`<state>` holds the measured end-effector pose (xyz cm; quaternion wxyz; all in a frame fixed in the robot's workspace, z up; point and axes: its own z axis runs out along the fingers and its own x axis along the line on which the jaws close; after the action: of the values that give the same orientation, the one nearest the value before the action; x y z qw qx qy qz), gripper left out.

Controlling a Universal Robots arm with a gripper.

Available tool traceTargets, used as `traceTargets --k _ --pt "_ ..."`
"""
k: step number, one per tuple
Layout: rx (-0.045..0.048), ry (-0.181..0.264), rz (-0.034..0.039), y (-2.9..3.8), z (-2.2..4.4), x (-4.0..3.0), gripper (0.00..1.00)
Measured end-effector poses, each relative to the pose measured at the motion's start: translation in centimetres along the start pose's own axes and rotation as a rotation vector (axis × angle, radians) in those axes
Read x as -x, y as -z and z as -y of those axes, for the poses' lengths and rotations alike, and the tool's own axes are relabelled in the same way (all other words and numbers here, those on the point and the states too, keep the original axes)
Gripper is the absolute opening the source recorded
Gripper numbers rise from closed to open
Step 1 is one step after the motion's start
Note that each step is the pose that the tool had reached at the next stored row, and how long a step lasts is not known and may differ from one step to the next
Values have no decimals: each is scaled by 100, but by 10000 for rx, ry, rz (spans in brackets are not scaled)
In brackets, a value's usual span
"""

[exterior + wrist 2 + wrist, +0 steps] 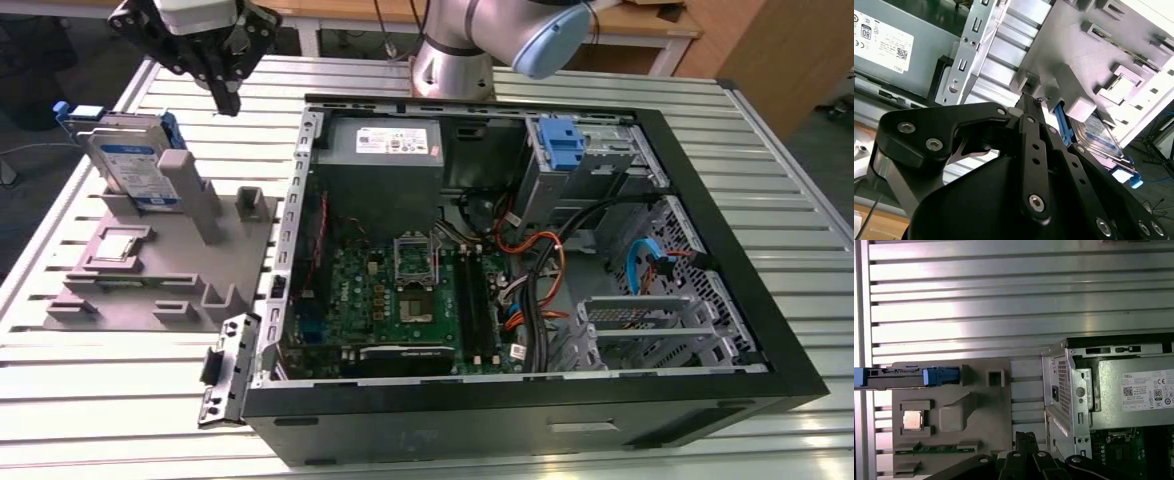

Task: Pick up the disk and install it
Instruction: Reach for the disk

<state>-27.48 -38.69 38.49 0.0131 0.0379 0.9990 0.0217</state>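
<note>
Disk (131,165) upright in grey fixture (160,268), gripper (230,106) nearby

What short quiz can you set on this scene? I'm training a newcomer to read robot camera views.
1. In the exterior view, on which side of the open computer case is the grey fixture?
2. The disk is: A lying flat inside the case; B standing on edge in the fixture; C leaning against the case's outer wall.
3. True or false: the hand is gripping the disk.
Key: 1 the exterior view's left; 2 B; 3 false.
</note>
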Motion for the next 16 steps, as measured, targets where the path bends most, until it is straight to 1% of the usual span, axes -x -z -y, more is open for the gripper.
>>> traceTargets --k 1,2,12,14,16 --pt "1 0 1 -3 -4 -15 10" --pt "0 0 -1 -7 -11 -45 10" --pt "-1 0 0 -31 -49 -202 10" --pt "0 0 1 -33 -54 -223 10" --pt "0 1 0 -33 -55 -227 10"
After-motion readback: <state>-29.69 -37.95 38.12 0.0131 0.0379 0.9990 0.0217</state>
